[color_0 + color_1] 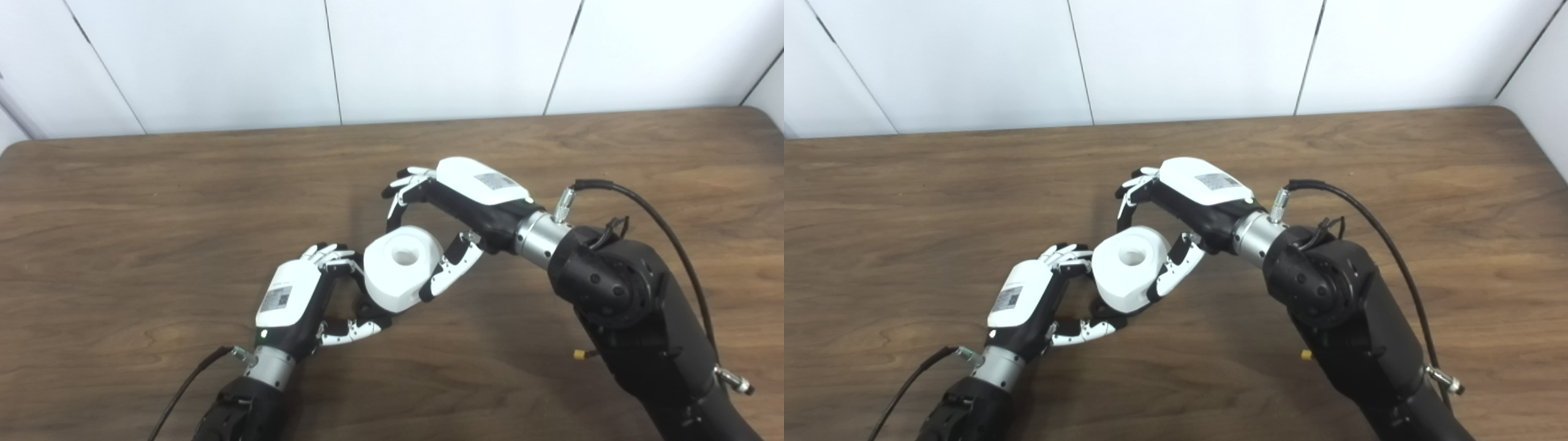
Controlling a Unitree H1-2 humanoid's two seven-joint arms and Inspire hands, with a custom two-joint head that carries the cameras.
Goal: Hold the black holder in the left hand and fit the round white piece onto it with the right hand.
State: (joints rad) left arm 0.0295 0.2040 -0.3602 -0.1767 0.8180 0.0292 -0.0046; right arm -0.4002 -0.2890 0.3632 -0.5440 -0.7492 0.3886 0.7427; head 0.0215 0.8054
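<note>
Evidently rigid and light, the white piece (pixel 401 266) is a smooth, thick plastic ring with a round central hole; gripping its outer rim suits it best. It sits above the worktop (pixel 153 214), pinched between right hand (pixel 456 202) fingers and thumb. The left hand (pixel 300 300) curls beneath, seemingly around the mostly hidden holder (pixel 365 302).

The round white piece with a hole in its top (pixel 401 266) sits above the brown wooden table (pixel 153 202), between my two hands. My left hand (pixel 300 300) is at its left and near side, my right hand (pixel 456 211) behind and to its right, its thumb touching the piece's right side.
</note>
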